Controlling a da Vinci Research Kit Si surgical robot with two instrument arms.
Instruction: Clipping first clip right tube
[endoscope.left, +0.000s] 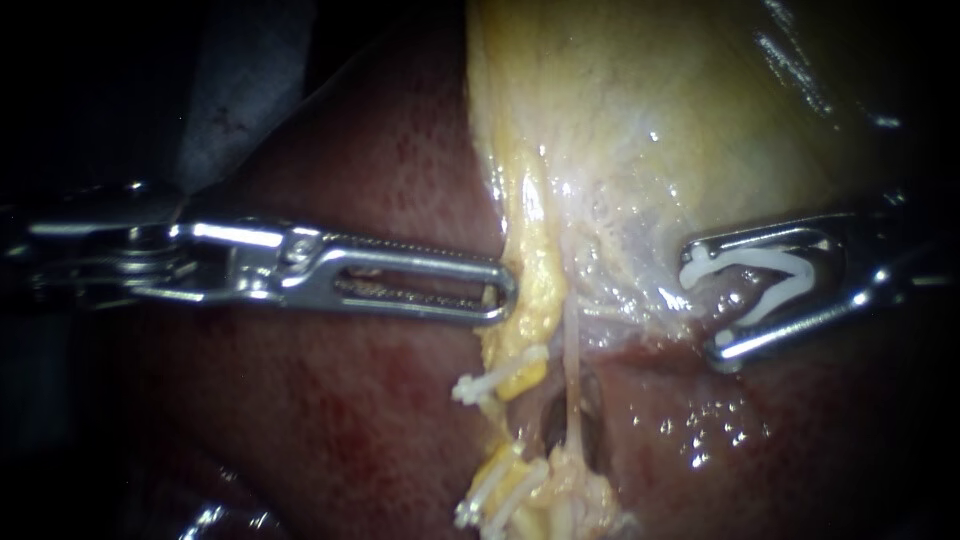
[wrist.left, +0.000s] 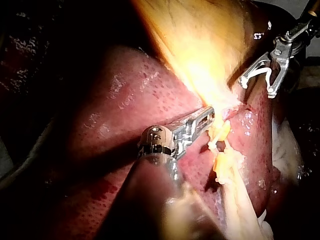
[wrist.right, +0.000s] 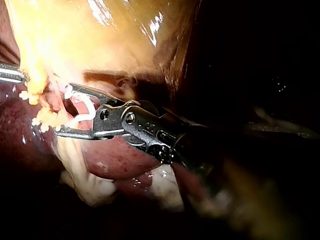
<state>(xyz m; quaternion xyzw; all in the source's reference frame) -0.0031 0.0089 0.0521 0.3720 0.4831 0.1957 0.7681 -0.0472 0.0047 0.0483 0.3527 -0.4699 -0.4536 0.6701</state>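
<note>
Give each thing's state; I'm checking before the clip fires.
left instrument: tool shut on yellow strand
right instrument: tool spread, holding loaded clip from both sides
right tube: bare, unclipped
loaded clip: open, apart from right tube
upper clip, lower clip: closed across yellow strand

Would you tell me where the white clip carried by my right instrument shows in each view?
Endoscope: white clip at the right, held in my right instrument.
Left wrist: the clip well ahead of my left instrument.
Right wrist: the clip at its own instrument's tip.
Shared landmark: the yellow strand of tissue.
</note>
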